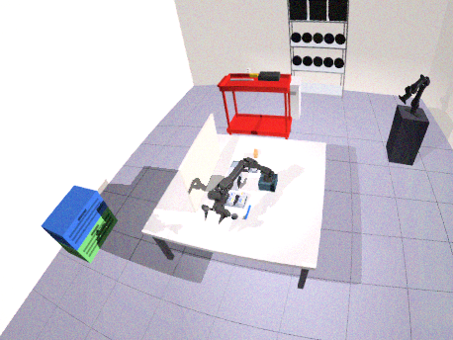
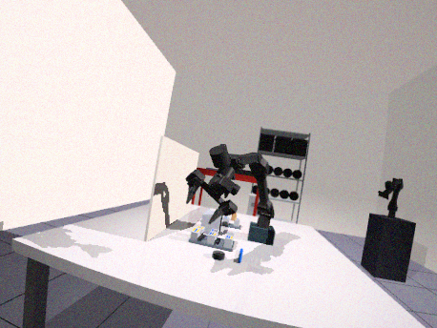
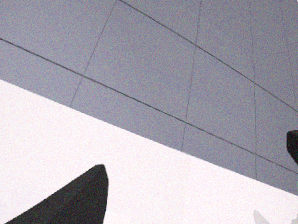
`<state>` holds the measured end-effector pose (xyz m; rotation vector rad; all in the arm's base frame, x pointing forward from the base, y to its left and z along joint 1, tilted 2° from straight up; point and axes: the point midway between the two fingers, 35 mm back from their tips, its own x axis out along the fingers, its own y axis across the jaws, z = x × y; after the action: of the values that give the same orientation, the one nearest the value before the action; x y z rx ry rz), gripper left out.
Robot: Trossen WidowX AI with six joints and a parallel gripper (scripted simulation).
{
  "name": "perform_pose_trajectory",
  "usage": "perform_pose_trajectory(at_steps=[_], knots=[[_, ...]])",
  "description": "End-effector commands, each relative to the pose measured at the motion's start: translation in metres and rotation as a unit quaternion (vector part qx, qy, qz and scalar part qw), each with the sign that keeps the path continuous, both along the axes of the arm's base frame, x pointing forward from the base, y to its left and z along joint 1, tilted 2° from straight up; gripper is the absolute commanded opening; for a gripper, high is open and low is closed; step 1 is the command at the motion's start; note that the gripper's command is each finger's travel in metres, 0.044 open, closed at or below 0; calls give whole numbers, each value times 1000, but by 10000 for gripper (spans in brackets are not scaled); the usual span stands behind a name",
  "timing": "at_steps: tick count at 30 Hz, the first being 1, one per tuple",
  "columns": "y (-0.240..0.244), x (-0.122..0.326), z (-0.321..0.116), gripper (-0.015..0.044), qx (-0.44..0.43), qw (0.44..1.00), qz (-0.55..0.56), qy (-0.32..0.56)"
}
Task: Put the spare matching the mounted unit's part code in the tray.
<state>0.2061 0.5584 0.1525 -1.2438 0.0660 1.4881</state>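
Note:
My gripper is open and empty, held above the table on the near left, beside the rack. Several pale blocks with blue and yellow marks, seemingly the spares, stand in a grey rack; one such block is at its left end. No code is readable. The mounted unit and the tray cannot be told apart for certain among the small items behind the rack, partly hidden by the arm. The wrist view shows only table, floor and the two fingers.
A white upright panel stands left of the rack. A black disc and a blue upright piece are in front of the rack. An orange item is farther back.

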Motion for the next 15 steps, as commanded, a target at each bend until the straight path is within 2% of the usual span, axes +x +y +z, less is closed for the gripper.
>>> perform_pose_trajectory(at_steps=[1,8,15], knots=[[-34,40,2,440,-18,996,-76,38],[-118,109,0,440,-43,961,-243,127],[-215,160,0,440,-57,883,-416,210]])
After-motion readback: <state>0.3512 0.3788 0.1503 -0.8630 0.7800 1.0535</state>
